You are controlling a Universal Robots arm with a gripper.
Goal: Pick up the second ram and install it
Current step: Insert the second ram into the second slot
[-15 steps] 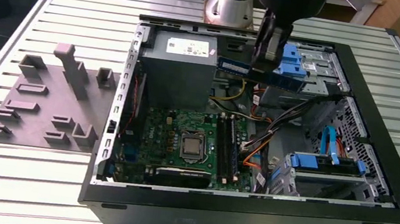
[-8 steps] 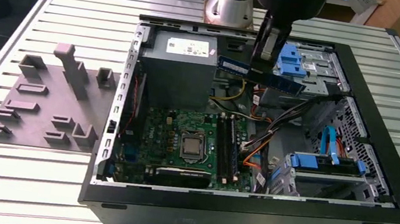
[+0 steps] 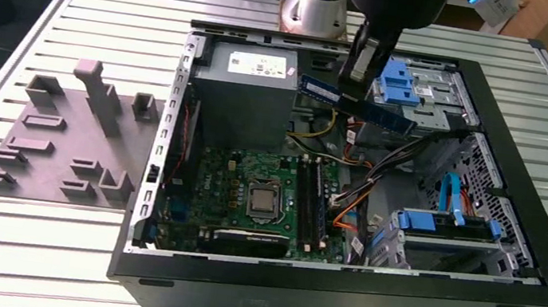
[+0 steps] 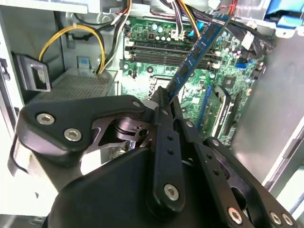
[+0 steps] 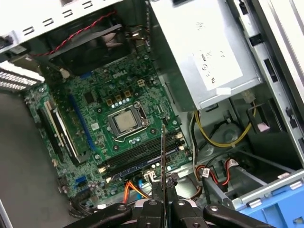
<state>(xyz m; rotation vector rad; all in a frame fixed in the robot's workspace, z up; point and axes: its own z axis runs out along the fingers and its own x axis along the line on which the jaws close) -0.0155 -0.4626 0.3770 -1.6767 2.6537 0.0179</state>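
The black, matte metal gripper [image 3: 356,76] has its jaws pinching the second ram [image 3: 382,114], a thin, flat blue-dark memory stick with a pale label. The stick hangs in the air above the green motherboard [image 3: 247,190], tilted, clear of the board's long black plastic sockets [image 3: 311,199]. In the first wrist view the stick [image 5: 163,156] shows edge-on as a slim line over those sockets [image 5: 137,159]. A boxy grey metal power supply [image 3: 243,89] sits just beside the motherboard inside the open black case [image 3: 341,292]. Outside the case, well apart from the motherboard, a grey plastic fixture tray [image 3: 61,140] lies on the ribbed metal table [image 3: 25,247].
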